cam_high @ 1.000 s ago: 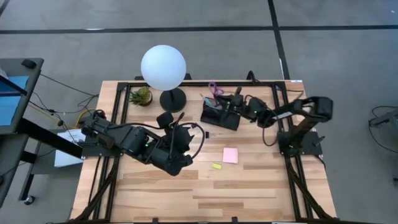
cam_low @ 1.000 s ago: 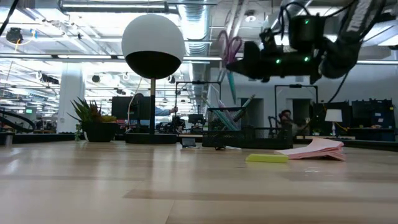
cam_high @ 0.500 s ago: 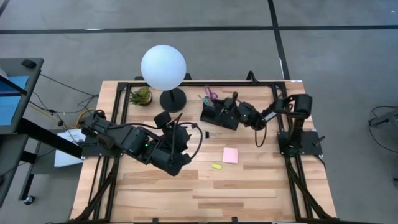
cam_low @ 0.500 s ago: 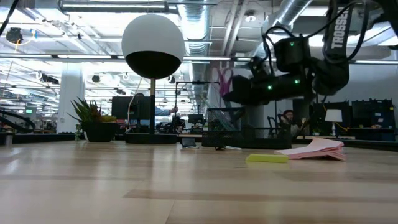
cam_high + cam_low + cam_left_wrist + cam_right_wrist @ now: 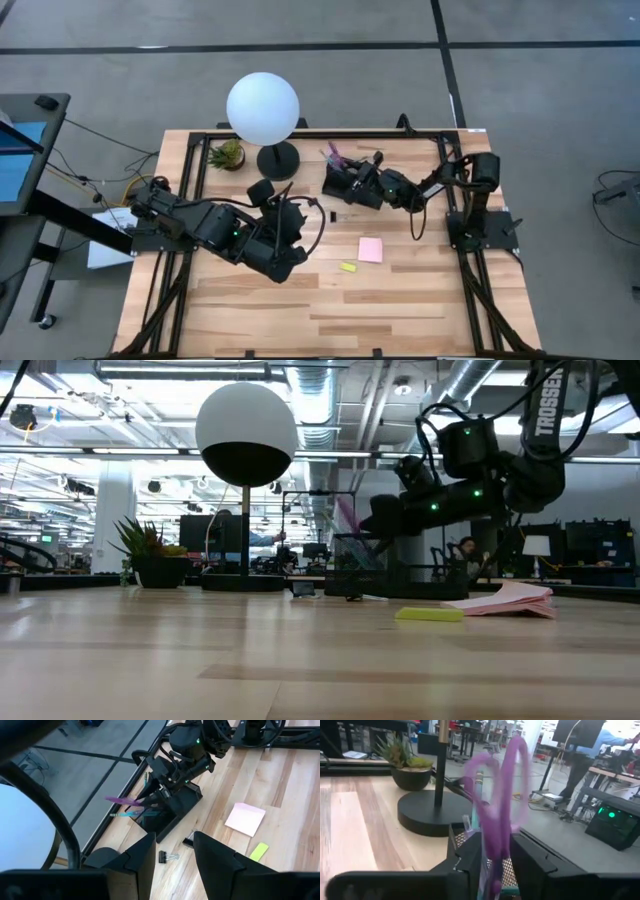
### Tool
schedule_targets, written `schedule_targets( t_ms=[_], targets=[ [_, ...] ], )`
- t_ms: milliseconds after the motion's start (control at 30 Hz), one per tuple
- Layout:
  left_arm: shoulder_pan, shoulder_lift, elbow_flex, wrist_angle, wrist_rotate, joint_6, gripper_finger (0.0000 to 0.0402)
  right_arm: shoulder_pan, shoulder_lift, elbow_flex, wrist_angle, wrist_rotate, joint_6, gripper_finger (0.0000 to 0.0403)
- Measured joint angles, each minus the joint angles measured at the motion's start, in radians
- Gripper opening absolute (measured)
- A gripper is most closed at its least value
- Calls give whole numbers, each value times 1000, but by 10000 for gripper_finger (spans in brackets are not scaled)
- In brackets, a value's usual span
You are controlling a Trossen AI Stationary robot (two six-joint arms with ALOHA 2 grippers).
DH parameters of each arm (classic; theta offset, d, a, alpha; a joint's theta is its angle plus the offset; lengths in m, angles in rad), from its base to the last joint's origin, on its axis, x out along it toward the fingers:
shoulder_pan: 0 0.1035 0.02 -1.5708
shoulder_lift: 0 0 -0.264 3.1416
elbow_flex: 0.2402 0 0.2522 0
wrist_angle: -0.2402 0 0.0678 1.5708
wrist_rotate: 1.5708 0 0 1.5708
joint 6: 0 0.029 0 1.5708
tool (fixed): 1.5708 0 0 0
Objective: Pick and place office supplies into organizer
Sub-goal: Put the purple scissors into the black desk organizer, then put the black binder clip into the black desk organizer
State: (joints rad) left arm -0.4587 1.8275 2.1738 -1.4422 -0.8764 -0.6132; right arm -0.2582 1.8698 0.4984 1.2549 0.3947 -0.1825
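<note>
The black organizer stands at the table's far right of centre. Purple-handled scissors stick up out of its tall compartment, leaning toward the far left beside teal pens. My right gripper reaches in nearly level from the right, its fingers standing open on either side of the scissors below the handles. My left gripper hovers open and empty above the table's middle left. A pink sticky pad, a yellow piece and black clips lie flat on the table. My right gripper has its two fingers on either side of the scissors' shank, just below the handle loops, coming in about level from the table's right. I cannot tell whether they touch it. The scissors stand tilted with their lower end inside the organizer.
A white globe lamp on a black base and a small potted plant stand at the far edge, left of the organizer. Bare wood lies toward the near edge. A person shows in the room beyond the table.
My right gripper has come down toward the organizer and tipped closer to level, bringing the scissors with it. Their handles stood high above the organizer and now sit just above its rim, leaning toward the far left.
</note>
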Motion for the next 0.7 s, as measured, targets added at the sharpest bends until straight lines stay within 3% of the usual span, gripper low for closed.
schedule_targets(
  t_ms=[267,400,533,633,700],
  targets=[
    [0,4,0,-27,29,-34,129,70,-33,-1,9,3,38,140],
    [8,9,-18,-84,20,-150,129,157,-119,-2,0,74,-44,149],
    [27,8,-70,-127,-25,-177,129,269,-256,-2,-139,133,-94,149],
    [43,9,-113,-127,5,-136,129,340,-355,-2,-396,20,-45,148],
    [62,6,-152,-126,90,-106,129,355,-406,-2,-587,-163,-19,149]
  ],
)
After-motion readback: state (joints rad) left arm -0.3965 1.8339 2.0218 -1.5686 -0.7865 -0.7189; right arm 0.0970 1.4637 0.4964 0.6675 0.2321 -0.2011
